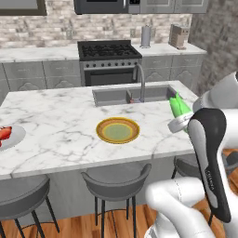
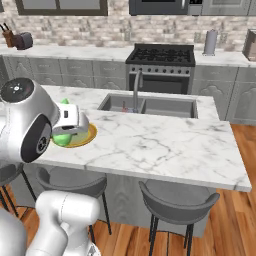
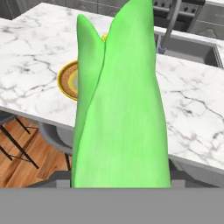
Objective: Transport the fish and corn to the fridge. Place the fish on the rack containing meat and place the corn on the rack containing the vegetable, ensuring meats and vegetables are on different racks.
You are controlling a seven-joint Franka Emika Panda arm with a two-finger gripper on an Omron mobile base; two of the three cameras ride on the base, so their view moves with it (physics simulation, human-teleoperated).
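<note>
The corn (image 3: 120, 105) stands nearest, rising straight up from the gripper (image 3: 120, 183), whose fingers are clamped on its lower end, the pointed husk tips aimed away from the hand; I judge the grip firm but set low on a long cob, so the free end could swing. From the left base view the cob (image 1: 179, 106) hangs near the middle of the island counter's length, between the sink (image 1: 130, 96) and the counter's front edge, clear of the marble; the yellow plate (image 1: 118, 130) sits bare near the middle of that counter, and the fish (image 1: 3, 133) lies on a pale plate (image 1: 16, 137) at the counter's far left end, well apart from the arm. The step in hand, as I read it, is carrying the corn off to the fridge; doing it well means lifting it clear of the counter edge and faucet (image 1: 139, 79) before turning, moving smoothly so the cob does not pivot in the fingers, then choosing the shelf with the vegetable.
</note>
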